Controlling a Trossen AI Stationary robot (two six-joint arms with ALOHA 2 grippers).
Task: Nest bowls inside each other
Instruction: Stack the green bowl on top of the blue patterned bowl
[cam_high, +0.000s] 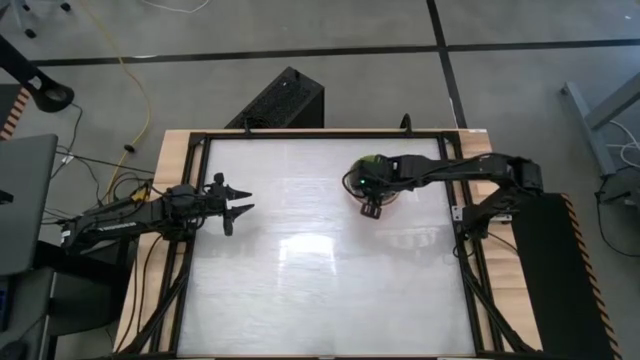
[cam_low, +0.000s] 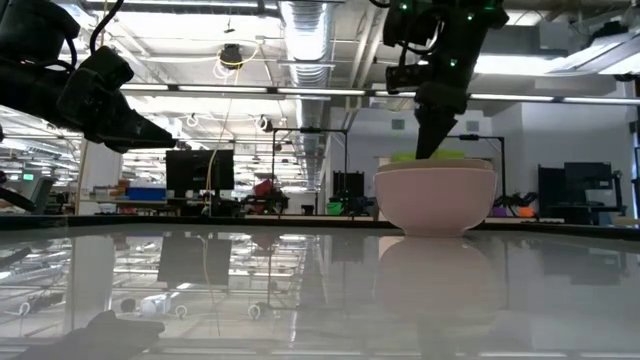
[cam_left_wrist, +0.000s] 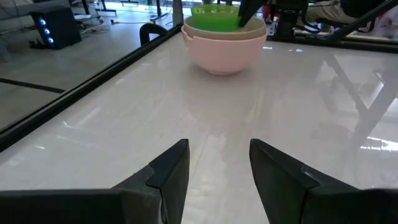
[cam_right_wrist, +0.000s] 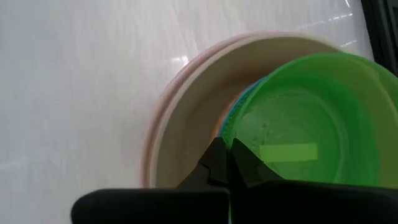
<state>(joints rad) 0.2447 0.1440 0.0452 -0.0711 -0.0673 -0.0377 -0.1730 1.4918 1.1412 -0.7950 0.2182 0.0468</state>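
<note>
A stack of bowls stands on the table's far right part. A salmon-pink bowl (cam_low: 435, 200) is outermost and holds a cream-white bowl (cam_right_wrist: 193, 106). Inside that, a sliver of a light-blue bowl (cam_right_wrist: 231, 118) shows beside the bright-green bowl (cam_right_wrist: 305, 130), which is innermost and has its rim (cam_low: 430, 157) just above the others. My right gripper (cam_right_wrist: 225, 158) comes down into the stack, shut on the green bowl. My left gripper (cam_left_wrist: 217, 168) waits open near the table's left edge (cam_high: 238, 200), pointing toward the stack. My right gripper pinches the green bowl's rim (cam_right_wrist: 235, 144) between its two fingers, one finger on the inner side and one on the outer. The fingers (cam_low: 432, 135) slant steeply down from above. The bowl sits upright inside the stack; whether its bottom rests on the blue bowl is hidden.
The white tabletop (cam_high: 320, 270) has a dark frame (cam_high: 190, 240) along its edges. The wide stretch between my left gripper and the stack holds nothing. A black box (cam_high: 280, 100) stands beyond the far edge.
</note>
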